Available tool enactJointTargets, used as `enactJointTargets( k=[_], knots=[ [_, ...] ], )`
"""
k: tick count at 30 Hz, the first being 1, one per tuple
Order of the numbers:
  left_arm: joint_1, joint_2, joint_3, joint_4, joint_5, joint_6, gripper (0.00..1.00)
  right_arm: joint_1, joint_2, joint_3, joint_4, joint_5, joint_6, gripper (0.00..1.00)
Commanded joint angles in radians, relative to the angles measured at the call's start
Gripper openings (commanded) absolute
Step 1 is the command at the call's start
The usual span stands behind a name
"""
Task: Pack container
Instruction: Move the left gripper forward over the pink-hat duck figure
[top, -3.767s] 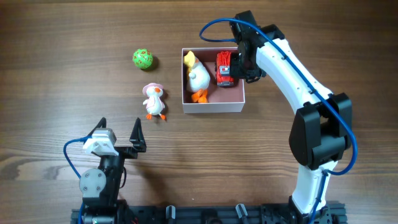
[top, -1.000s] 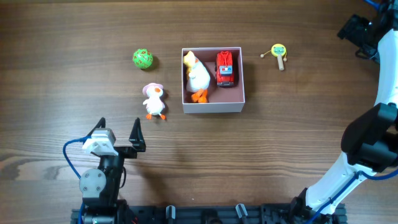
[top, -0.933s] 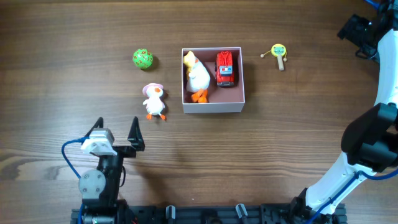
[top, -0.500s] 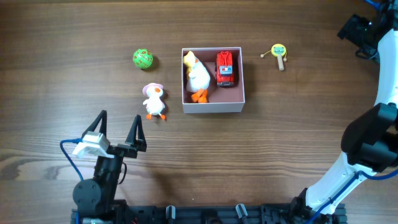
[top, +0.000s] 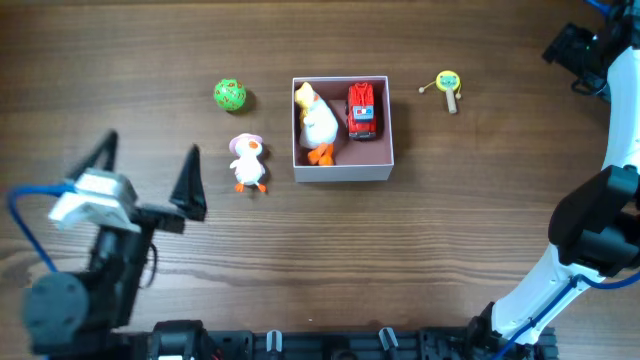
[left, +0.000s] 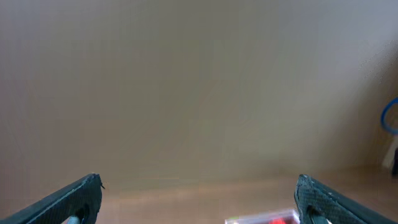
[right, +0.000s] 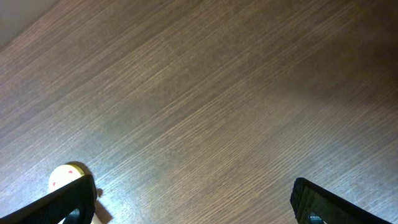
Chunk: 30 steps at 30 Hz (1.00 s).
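The container (top: 342, 172), a white square box with a pink inside, stands at the table's middle. It holds a white plush duck (top: 318, 122) and a red toy car (top: 362, 110). Left of it lie a small duck with a pink hat (top: 247, 163) and a green ball (top: 229, 95). A yellow rattle (top: 448, 85) lies to its right. My left gripper (top: 145, 170) hovers open at the front left, empty. Its wrist view is blurred, with the container's rim (left: 261, 219) at the bottom edge. My right gripper (top: 570, 55) stands open at the far right.
The right wrist view shows bare wood between the open fingers (right: 314, 202), with the yellow rattle (right: 65, 177) beside the left finger. The right arm's base (top: 590, 240) sits at the bottom edge of the overhead view, right of the middle.
The left arm has lifted and swung left, its gripper still open. The right arm left the container several seconds ago and has held still at the far right for the last second.
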Motion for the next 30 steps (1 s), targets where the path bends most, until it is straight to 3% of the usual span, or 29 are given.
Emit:
enactJointTargets(
  k=[1, 7, 12, 16, 19, 22, 30],
  knots=[
    [0.006, 0.121, 0.156, -0.051, 0.045, 0.121, 1.0, 0.005, -0.024, -0.002, 0.003, -0.009, -0.01, 1.0],
    [0.005, 0.467, 0.476, -0.42, 0.047, 0.096, 1.0, 0.005, -0.024, -0.002, 0.003, -0.009, -0.009, 1.0],
    [0.003, 0.767, 0.772, -0.687, 0.207, 0.085, 1.0, 0.005, -0.024, -0.002, 0.003, -0.009, -0.01, 1.0],
    [-0.003, 0.876, 0.801, -0.668, 0.244, 0.082, 1.0, 0.005, -0.024, -0.002, 0.003, -0.009, -0.009, 1.0],
    [-0.038, 0.956, 0.801, -0.748, 0.001, -0.048, 1.0, 0.005, -0.024, -0.002, 0.003, -0.009, -0.01, 1.0],
    [-0.076, 1.022, 0.801, -0.852, -0.097, -0.132, 1.0, 0.005, -0.024, -0.002, 0.003, -0.009, -0.009, 1.0],
    [-0.216, 1.135, 0.801, -0.93, -0.106, -0.2, 1.0, 0.005, -0.024, -0.002, 0.003, -0.009, -0.009, 1.0]
  ],
)
